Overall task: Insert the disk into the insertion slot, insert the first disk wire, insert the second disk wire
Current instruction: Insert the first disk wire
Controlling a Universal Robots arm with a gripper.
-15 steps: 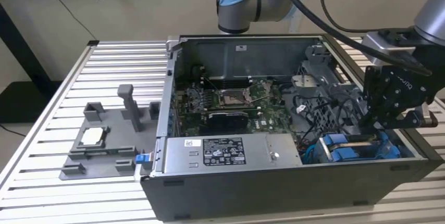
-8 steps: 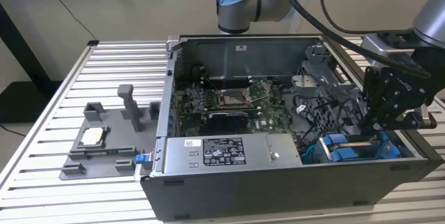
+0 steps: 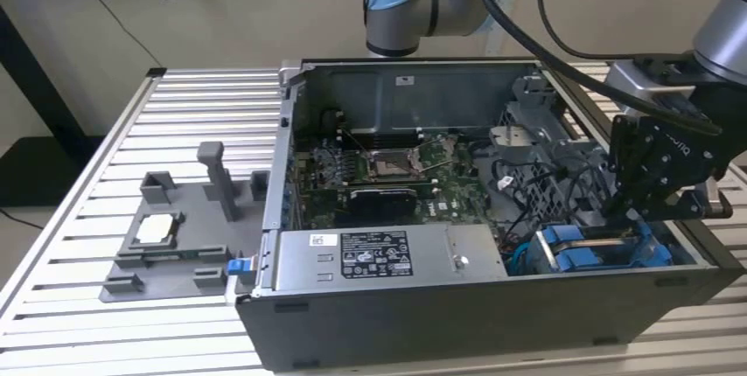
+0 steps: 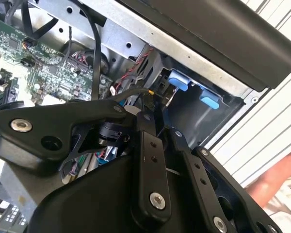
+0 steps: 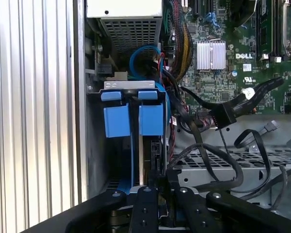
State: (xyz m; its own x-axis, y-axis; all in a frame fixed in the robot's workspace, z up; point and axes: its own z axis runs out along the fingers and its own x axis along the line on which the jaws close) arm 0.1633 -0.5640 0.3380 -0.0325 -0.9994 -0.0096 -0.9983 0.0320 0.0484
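Observation:
My gripper hangs over the drive cage at the exterior view's right, inside the open computer case. Its fingers stand nearly together, shut on the end of a black disk wire that curves away toward the motherboard. Just beyond the fingertips lies the insertion slot, marked by two blue tabs. In the slot, a thin edge of the disk shows beside the tabs, most of it hidden. In the first wrist view my gripper lines up with that edge.
A grey labelled power supply box lies beside the cage. Black cable bundles cross the perforated metal bracket near my fingers. A grey fixture sits on the slatted table at the exterior view's left. A person's hand rests outside the case.

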